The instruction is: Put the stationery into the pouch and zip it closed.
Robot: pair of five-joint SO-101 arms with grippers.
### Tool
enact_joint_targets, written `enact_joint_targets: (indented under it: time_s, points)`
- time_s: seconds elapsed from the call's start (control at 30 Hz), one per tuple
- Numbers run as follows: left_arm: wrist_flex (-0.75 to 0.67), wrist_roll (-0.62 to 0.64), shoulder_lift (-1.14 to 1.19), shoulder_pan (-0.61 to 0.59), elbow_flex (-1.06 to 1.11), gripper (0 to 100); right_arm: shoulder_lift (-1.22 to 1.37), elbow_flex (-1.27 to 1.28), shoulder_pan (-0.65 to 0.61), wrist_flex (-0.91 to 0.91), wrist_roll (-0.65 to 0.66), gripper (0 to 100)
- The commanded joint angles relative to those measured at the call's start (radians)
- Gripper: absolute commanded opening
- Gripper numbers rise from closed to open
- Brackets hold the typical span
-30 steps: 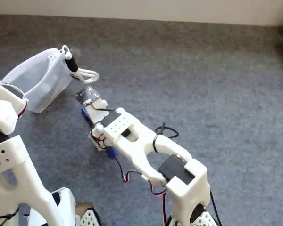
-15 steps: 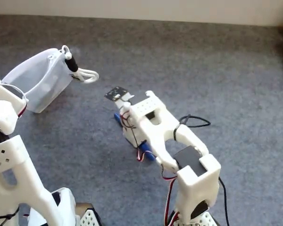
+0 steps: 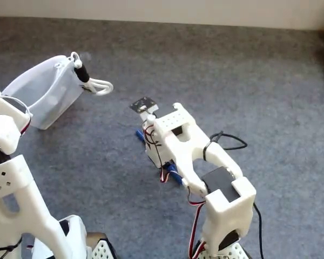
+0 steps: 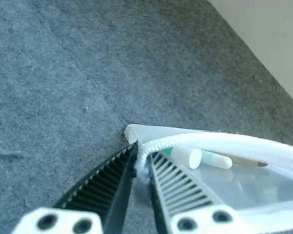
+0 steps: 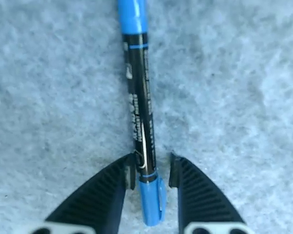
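Note:
The translucent pouch (image 3: 43, 97) lies on the carpet at the far left, its mouth towards my left arm. My left gripper (image 4: 141, 165) is shut on the pouch (image 4: 263, 185) at its white rim. A white and green stick (image 4: 200, 158) lies inside. A black pen with blue ends (image 5: 139, 97) rests on the carpet mid-table, its blue tip (image 3: 140, 134) peeking from under my right arm. My right gripper (image 5: 150, 170) is opening, its fingers on either side of the pen's near blue cap.
A black zip pull (image 3: 81, 73) with a white cord loop (image 3: 100, 85) sits at the pouch's right corner. Grey carpet (image 3: 248, 75) stretches open to the right and back. A pale wall (image 3: 178, 9) borders the far edge.
My right arm has swung to the right, away from the pouch, and the blue pen has moved along under it. The left arm and pouch have stayed put.

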Motion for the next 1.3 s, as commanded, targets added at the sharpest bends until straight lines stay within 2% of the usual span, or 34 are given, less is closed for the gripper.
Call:
enact_joint_targets:
  time_s: [0.0,0.47,0.57,0.67,0.83,1.03,1.17,1.27]
  points:
    - [-0.031,0.009,-0.021,-0.005,-0.015,1,-0.073,-0.068,0.008,-0.048,-0.018,12.1]
    - [-0.032,0.005,-0.021,0.031,0.007,1,-0.065,-0.073,-0.047,-0.437,-0.020,12.0]
    - [-0.032,0.005,-0.021,0.031,0.007,1,-0.065,-0.073,-0.047,-0.484,-0.106,12.0]
    - [-0.032,0.005,-0.021,0.031,0.007,1,-0.064,-0.073,-0.056,-0.513,-0.155,12.0]
    - [-0.029,0.005,-0.021,0.031,0.007,1,-0.045,-0.071,-0.070,-0.556,-0.155,12.0]
    - [-0.028,0.005,-0.021,0.030,0.008,1,0.104,-0.082,-0.067,-0.552,-0.121,11.8]
    - [-0.034,0.005,-0.021,0.030,0.021,1,0.104,-0.082,-0.067,-0.552,-0.064,1.3]
    - [-0.034,0.005,-0.021,0.030,0.024,1,0.104,-0.082,-0.067,-0.550,-0.037,0.9]
